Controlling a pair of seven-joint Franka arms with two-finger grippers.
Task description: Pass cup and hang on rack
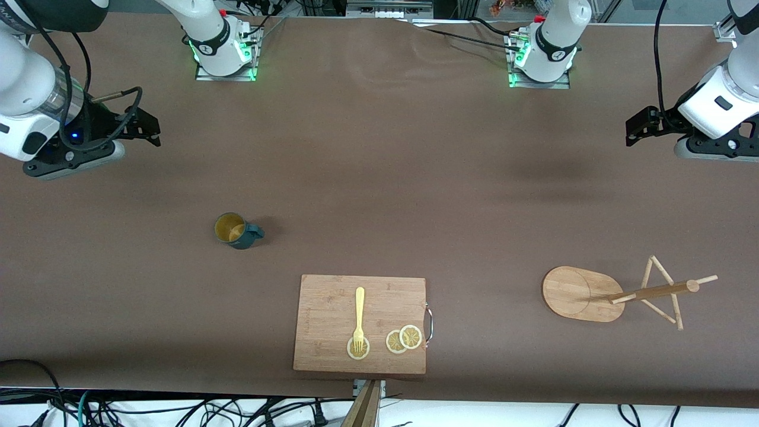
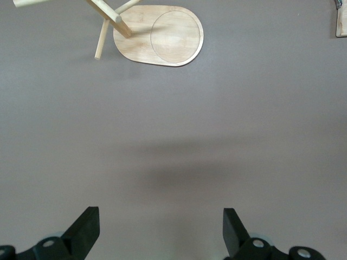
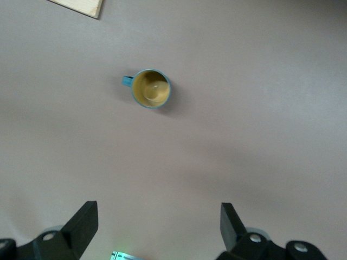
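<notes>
The cup (image 1: pixel 236 230) is a dark teal mug with a yellow inside, upright on the brown table toward the right arm's end, its handle pointing toward the middle. It also shows in the right wrist view (image 3: pixel 152 89). The rack (image 1: pixel 584 294) is a bamboo mug tree with an oval base, a post and thin pegs, toward the left arm's end; its base shows in the left wrist view (image 2: pixel 159 36). My right gripper (image 1: pixel 151 129) (image 3: pixel 158 222) is open and empty, high over bare table. My left gripper (image 1: pixel 634 127) (image 2: pixel 161 225) is open and empty, high over bare table.
A rectangular wooden cutting board (image 1: pixel 332 308) lies near the front edge at the middle. On it are a yellow fork (image 1: pixel 359 317) and three lemon slices (image 1: pixel 404 338). A metal handle (image 1: pixel 429 324) sticks out at its side. The arm bases stand along the top edge.
</notes>
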